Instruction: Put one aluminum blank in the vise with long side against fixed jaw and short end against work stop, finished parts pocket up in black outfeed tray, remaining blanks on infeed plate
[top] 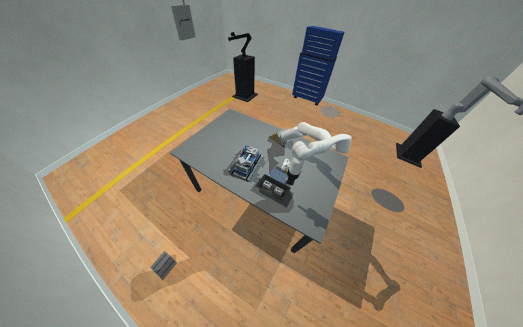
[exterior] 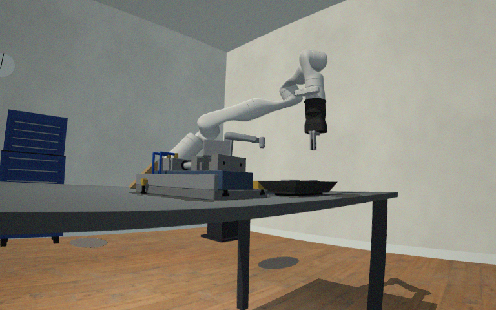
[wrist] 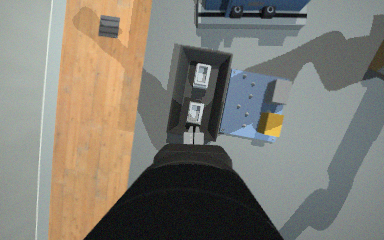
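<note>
My gripper (exterior: 312, 149) (wrist: 194, 132) is shut and empty, high above the near end of the black outfeed tray (exterior: 289, 188) (wrist: 175, 90). Two finished parts lie in the tray pocket up: one part (top: 266, 184) (wrist: 202, 75) at the far end, the other part (top: 278, 190) (wrist: 195, 113) nearer my fingers. The blue infeed plate (wrist: 234, 112) beside the tray bears a gray blank (wrist: 281, 92) and a yellow brass blank (wrist: 271, 124) along its right edge. The vise (top: 246, 161) (exterior: 228, 163) has a plain gray shape (exterior: 216, 146) above its jaws; its seating is unclear.
The vise base (exterior: 175, 183) (wrist: 252, 21) stands beyond the tray and plate on the gray table (top: 216, 135). Short pins stand on the plate's left and middle. A tan wedge-like stand (top: 276, 138) is near the arm's lower part. The tray walls rise around the parts.
</note>
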You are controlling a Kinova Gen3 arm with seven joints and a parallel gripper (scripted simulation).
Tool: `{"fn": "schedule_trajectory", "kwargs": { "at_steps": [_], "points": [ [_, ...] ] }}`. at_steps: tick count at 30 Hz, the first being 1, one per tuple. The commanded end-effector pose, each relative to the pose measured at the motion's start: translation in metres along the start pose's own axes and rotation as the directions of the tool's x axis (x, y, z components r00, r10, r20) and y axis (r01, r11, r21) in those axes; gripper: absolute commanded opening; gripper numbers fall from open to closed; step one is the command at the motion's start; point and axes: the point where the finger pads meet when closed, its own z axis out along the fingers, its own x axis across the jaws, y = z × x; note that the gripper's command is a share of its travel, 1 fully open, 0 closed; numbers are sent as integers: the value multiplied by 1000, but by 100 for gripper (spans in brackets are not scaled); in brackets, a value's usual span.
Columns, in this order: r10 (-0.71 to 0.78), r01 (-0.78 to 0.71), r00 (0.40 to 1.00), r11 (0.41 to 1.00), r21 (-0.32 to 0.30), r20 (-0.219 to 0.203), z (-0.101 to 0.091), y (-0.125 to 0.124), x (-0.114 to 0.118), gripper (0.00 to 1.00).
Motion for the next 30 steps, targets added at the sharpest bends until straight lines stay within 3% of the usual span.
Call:
{"fn": "schedule_trajectory", "kwargs": {
  "at_steps": [1, 7, 22, 26, 30],
  "points": [
    [8, -8, 1000, 1000, 0, 6, -15, -1, 0, 0],
    [8, -8, 1000, 1000, 1, 6, -26, -1, 0, 0],
    [9, -9, 1000, 1000, 1, 4, -32, -3, 1, 0],
    [10, -10, 1000, 1000, 2, 6, -33, -16, 0, 0],
    [12, -12, 1000, 1000, 6, 11, -38, -64, 2, 0]
  ]
}}
